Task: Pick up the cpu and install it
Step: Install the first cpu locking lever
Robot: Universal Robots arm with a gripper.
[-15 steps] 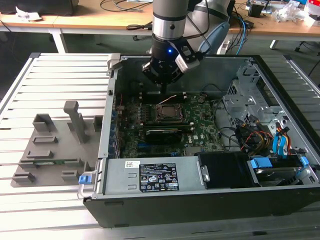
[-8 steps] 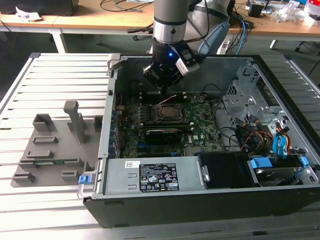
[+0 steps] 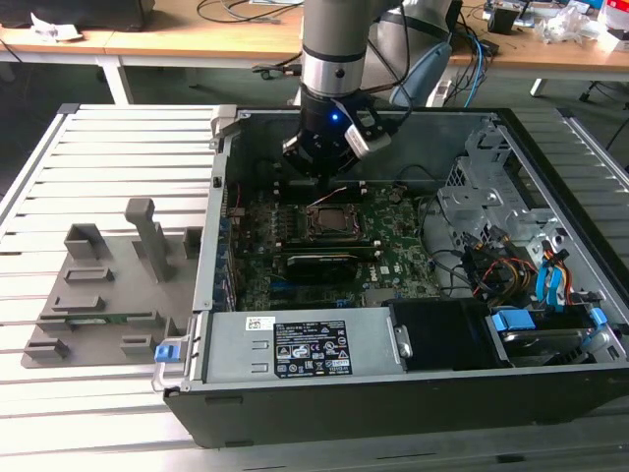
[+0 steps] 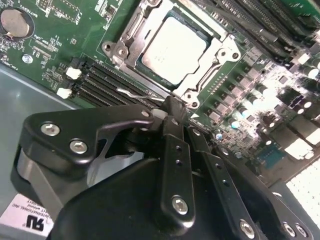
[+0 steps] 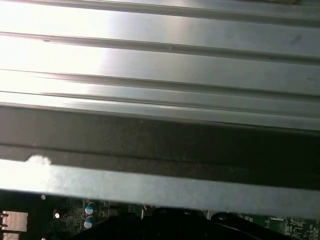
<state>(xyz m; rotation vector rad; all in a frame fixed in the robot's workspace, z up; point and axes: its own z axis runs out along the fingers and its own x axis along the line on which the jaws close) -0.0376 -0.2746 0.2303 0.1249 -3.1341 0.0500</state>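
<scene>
- Workshop setting: a ribbed pale-grey metal worktable [image 3: 118, 147] carries an open black desktop computer case [image 3: 393, 393], with wooden benches and loose cables behind it.
- Green motherboard [image 3: 393, 261] lies flat inside the case; the black-and-silver square socket frame [image 3: 332, 222] sits near its centre and serves as landmark here.
- Small flat square cpu with a pale silver metal top [image 4: 173, 49]: already seated within the socket frame, flush and level as far as the second wrist view shows, free of any grasp.
- Black two-fingered gripper [image 4: 170, 107] on the silver robot arm [image 3: 337, 44]: poised just above the motherboard, beside the socket frame's edge, apart from the cpu. Fingers drawn together, tips narrow, holding nothing.
- Black memory slots [image 4: 107, 85] run between the socket frame and the gripper.
- Grey plastic fixture tray [image 3: 103, 295] rests on the worktable, well apart from the socket frame, outside the case.
- Progress, as judged: pick and placement appear complete; whether the socket's retention frame is latched cannot be told.
</scene>
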